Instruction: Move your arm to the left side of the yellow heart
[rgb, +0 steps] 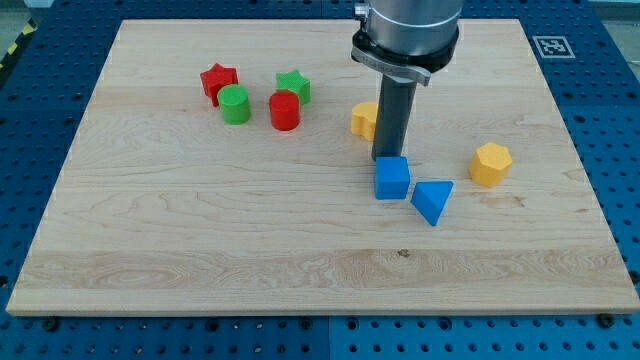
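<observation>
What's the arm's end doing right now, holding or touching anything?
No gripper: my tip holds nothing, sitting at the top edge of the blue cube, just right of the partly hidden yellow block.

Lighting even and bright, diffuse overhead source; no hard-edged shadows anywhere on the wooden board (200, 230). Soft short shadows only: a faint dark patch under the blue triangular block (432, 199) just right of my tip (388, 157), and slight contact shadows beneath the red cylinder (285, 110) and green cylinder (235, 104) well to the tip's left. Mild specular sheen on the arm's metal collar (404, 45) above the tip; rod itself reads matte, near-black, little surface detail. No blown highlights on the board; grain visible throughout. Focus sharp across the frame, no motion blur. Board edges appear straight apart from perspective taper; no clear lens distortion.
</observation>
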